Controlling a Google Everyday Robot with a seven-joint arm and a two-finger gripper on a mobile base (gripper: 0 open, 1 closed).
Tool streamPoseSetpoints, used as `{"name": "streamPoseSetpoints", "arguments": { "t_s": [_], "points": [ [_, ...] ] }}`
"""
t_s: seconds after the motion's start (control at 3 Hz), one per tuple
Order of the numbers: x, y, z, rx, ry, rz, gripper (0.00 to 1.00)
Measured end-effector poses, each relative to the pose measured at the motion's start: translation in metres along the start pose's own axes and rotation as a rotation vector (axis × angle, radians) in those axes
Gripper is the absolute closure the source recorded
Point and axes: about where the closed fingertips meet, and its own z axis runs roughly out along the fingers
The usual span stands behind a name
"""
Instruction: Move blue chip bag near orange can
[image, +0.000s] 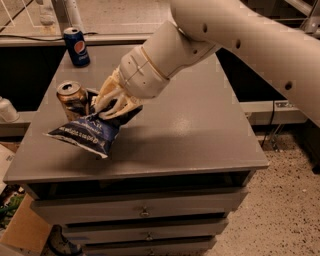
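Tool (103, 106) downturned, seemingly releasing blue chip bag (82, 133)

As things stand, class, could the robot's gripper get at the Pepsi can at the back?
Probably not yet: the gripper is still letting go of the blue chip bag beside the orange can, so it is occupied. Otherwise nothing on the cabinet top stands between it and the Pepsi can.

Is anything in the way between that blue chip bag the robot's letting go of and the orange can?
Nothing visible is. The tool is letting go of the blue chip bag, and the bag sits right beside the orange can. The Pepsi can stands far back on the table, out of the way.
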Motion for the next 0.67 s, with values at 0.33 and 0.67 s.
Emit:
{"name": "streamPoseSetpoints", "arguments": {
  "t_s": [0.33, 0.67],
  "points": [
    [-0.0013, 0.0013, -0.0027, 0.001, 0.004, 0.003, 0.38],
    [-0.0031, 0.0027, -0.0062, 0.000, 0.008, 0.005, 0.14]
  ]
}}
